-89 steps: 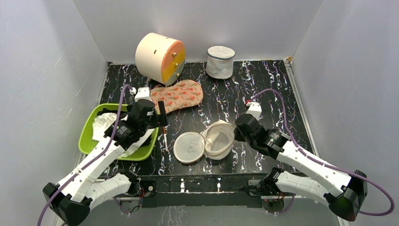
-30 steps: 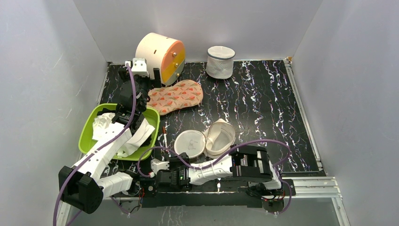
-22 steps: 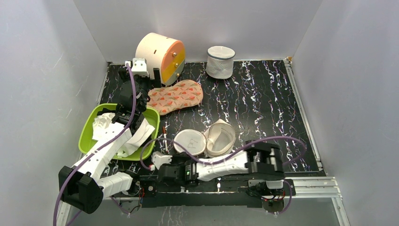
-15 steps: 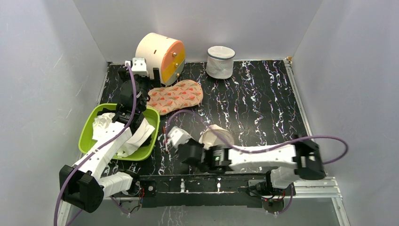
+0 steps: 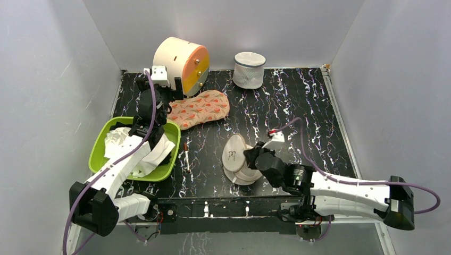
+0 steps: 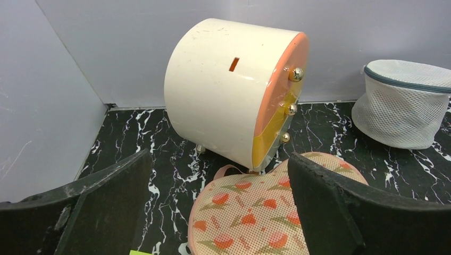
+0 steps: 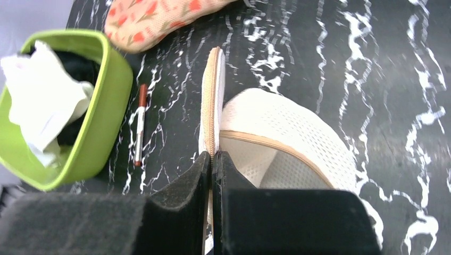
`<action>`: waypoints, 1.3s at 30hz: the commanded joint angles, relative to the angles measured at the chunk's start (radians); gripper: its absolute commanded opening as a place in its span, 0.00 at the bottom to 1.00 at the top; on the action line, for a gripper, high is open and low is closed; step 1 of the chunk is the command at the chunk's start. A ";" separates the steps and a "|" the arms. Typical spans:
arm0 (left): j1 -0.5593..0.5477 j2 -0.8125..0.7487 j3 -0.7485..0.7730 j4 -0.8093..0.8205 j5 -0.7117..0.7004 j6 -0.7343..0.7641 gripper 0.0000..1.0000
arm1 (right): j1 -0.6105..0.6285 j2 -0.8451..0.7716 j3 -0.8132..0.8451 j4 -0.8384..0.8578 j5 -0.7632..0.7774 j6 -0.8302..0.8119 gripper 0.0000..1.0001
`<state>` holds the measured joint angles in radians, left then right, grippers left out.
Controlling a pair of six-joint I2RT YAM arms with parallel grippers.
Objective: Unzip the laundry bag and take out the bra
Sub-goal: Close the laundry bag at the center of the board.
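Observation:
The laundry bag [image 5: 237, 162] lies unzipped at the table's near middle, its cream mesh dome [image 7: 290, 135] gaping and showing only mesh inside. Its flat face [image 5: 231, 153], with the small black drawing, stands up on edge. My right gripper [image 5: 249, 156] is shut on the tan zip trim of that flat face [image 7: 213, 95], jaws pressed together over the rim [image 7: 213, 155]. White crumpled fabric, the bra [image 5: 118, 142] by its look, lies in the green bin [image 5: 97, 151] over a black garment. My left gripper [image 6: 223, 212] hangs wide open above the orange patterned cloth [image 6: 255, 212], holding nothing.
A cream drum with an orange face [image 5: 180, 64] stands at the back left, and a white cylindrical mesh bag [image 5: 249, 69] beside it. A thin pen [image 5: 186, 156] lies between the bin and the laundry bag. My left arm crosses over the bin [image 7: 101, 127].
My right arm swung from low across the near edge back to the right. Its gripper shut on the bag's flat face and tipped it upright. The left arm rose and moved back toward the drum.

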<state>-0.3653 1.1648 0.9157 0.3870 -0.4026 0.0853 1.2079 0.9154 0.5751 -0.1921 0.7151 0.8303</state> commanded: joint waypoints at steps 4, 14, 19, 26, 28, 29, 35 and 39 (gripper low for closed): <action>0.008 0.003 0.024 0.009 0.024 -0.029 0.98 | -0.040 -0.068 -0.047 -0.281 0.080 0.520 0.00; 0.007 0.007 0.026 0.003 0.037 -0.041 0.98 | -0.062 0.160 -0.051 -0.554 0.030 0.755 0.00; 0.008 0.006 0.025 0.004 0.036 -0.037 0.99 | -0.110 0.233 -0.088 -0.456 -0.019 0.694 0.00; 0.008 0.007 0.026 0.003 0.036 -0.039 0.98 | -0.137 0.233 -0.064 -0.427 -0.030 0.597 0.06; 0.008 0.007 0.028 0.000 0.039 -0.041 0.98 | -0.140 0.215 -0.031 -0.456 -0.013 0.563 0.16; 0.007 0.008 0.028 -0.001 0.040 -0.042 0.98 | -0.140 0.208 -0.011 -0.480 0.000 0.546 0.24; 0.007 0.004 0.035 -0.019 0.086 -0.052 0.98 | -0.151 0.186 0.136 -0.595 0.060 0.412 0.52; 0.008 0.007 0.038 -0.028 0.118 -0.085 0.98 | -0.159 0.185 0.232 -0.632 0.084 0.325 0.61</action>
<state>-0.3626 1.1751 0.9161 0.3569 -0.3332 0.0368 1.0595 1.1233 0.6994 -0.7639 0.7197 1.2705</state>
